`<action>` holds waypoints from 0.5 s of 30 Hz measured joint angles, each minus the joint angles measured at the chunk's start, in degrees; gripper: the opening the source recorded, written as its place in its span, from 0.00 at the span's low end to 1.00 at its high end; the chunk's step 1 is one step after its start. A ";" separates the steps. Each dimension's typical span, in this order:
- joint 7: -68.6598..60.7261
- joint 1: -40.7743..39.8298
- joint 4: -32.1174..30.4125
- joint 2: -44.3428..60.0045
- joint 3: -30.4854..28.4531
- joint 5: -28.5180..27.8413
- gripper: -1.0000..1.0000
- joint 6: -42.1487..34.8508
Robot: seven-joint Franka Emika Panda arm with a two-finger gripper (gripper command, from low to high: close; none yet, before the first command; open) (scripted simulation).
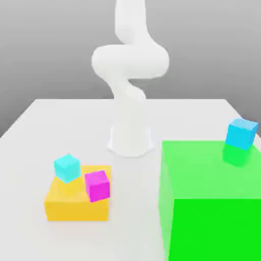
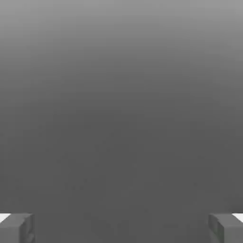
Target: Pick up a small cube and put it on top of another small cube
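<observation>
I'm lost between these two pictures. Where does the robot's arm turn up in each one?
Exterior view: the white arm stands mid-table, towards the back, and curls up past the picture's top edge.
Hand view: the gripper at the arm's end, its grey fingers at opposite edges of the picture, open, nothing between them.
Shared landmark: probably the plain grey backdrop.

Arm [image 1: 130,66]: smooth matt white, plastic-like shell. Table [image 1: 61,122]: flat matt white. Green block [image 1: 204,204]: smooth, slightly glossy, mirrors the blue cube [image 1: 241,133]. Orange-yellow block [image 1: 76,203], cyan cube [image 1: 67,167], magenta cube [image 1: 97,185]: plain, smooth, matt. Fingertips [image 2: 16,228]: dull grey.
</observation>
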 joint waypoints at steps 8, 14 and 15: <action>-18.97 13.05 -5.33 9.75 2.79 -0.97 0.50 7.25; -33.86 22.88 -9.75 17.37 4.53 -1.50 0.50 12.86; -36.35 24.49 -10.49 18.64 4.84 -1.57 0.50 13.80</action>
